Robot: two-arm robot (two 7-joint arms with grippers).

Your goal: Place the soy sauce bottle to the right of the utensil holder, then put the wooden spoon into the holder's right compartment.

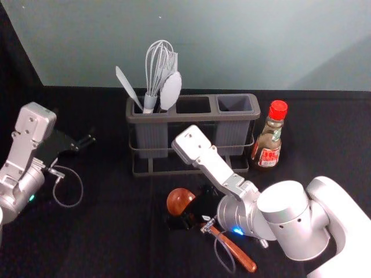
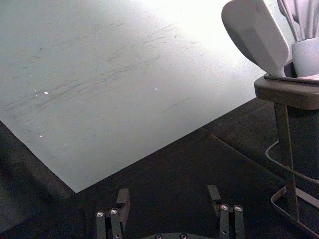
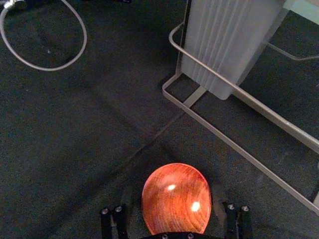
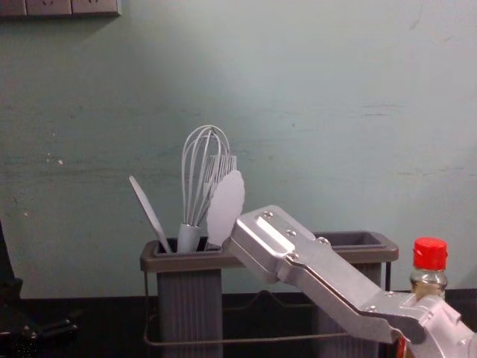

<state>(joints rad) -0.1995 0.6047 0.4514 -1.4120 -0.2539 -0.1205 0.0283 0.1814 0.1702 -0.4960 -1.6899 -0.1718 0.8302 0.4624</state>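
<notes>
One grey-green wall [image 1: 243, 46] backs one black-covered table [image 1: 116, 231]. One utensil holder [image 1: 194, 117] stands there; left gripper [image 1: 87, 141], parted, is leftward. Right gripper [image 1: 188, 207], fingers apart, straddles one wooden spoon [image 1: 178, 201] in front. One soy sauce bottle [image 1: 269, 142] stands right of the holder.

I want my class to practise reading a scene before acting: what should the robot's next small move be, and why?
Probably close the right gripper on the wooden spoon, easing down first if needed. Its fingers are open on either side of the spoon's bowl in the wrist view, and the soy sauce bottle already stands right of the utensil holder.
</notes>
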